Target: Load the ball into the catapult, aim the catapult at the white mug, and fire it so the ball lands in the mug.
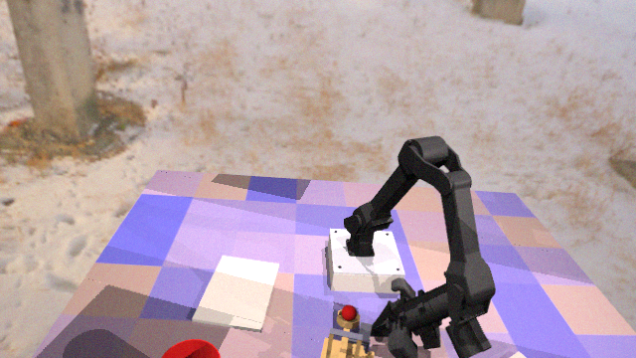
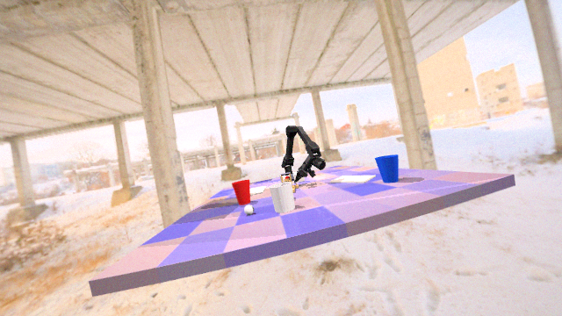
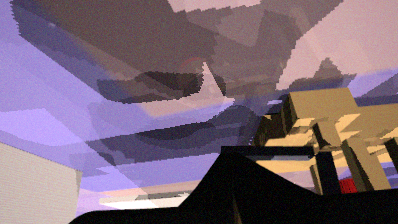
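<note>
The red ball point(image 1: 349, 312) sits in the cup of the wooden catapult point(image 1: 348, 347) point(image 3: 325, 120) near the middle of the table. My gripper point(image 1: 378, 329) point(image 2: 298, 178) point(image 3: 228, 161) is shut and empty. It is low over the table, just right of the catapult's arm and close to it. The white mug point(image 2: 282, 198) stands in front of the catapult in the exterior view and hides most of it. In the wrist view a small red patch point(image 3: 348, 186) shows behind the catapult frame; I cannot tell what it is.
A red cup point(image 1: 191, 350) point(image 2: 241, 191) stands left of the catapult, and a blue cup point(image 2: 387, 168) stands far right. A small white ball point(image 2: 248, 209) lies by the red cup. A flat white slab point(image 1: 238, 293) point(image 3: 35, 185) lies left of the arm's white base plate point(image 1: 368, 275).
</note>
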You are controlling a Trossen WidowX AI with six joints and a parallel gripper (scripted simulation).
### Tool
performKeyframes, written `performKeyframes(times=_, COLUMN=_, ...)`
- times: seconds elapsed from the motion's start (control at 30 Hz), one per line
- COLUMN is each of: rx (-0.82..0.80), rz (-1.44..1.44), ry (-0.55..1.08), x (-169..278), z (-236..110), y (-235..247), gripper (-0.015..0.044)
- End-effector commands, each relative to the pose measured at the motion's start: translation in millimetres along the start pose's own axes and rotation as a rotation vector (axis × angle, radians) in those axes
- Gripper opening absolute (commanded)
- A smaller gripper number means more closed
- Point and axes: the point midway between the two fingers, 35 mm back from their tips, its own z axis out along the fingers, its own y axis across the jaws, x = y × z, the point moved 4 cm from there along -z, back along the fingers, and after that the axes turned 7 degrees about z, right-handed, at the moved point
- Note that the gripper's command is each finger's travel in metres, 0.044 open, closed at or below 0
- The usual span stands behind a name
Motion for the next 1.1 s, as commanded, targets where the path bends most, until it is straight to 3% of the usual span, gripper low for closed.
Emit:
performKeyframes(times=0.0, rx=-0.005, rz=-0.01, ry=0.01, x=-10.3, z=14.9, y=4.7, gripper=0.0)
performKeyframes(times=0.17, rx=-0.004, rz=-0.012, ry=0.01, x=-11.6, z=14.2, y=4.6, gripper=0.0)
performKeyframes(times=0.43, rx=0.027, rz=-0.074, ry=-0.01, x=23.5, z=-103.1, y=-3.7, gripper=0.0)
performKeyframes(times=0.57, rx=0.03, rz=-0.08, ry=-0.011, x=28.8, z=-113.3, y=-2.6, gripper=0.0)
performKeyframes(times=1.07, rx=-0.05, rz=0.257, ry=-0.229, x=29.0, z=-107.6, y=-55.8, gripper=0.0394)
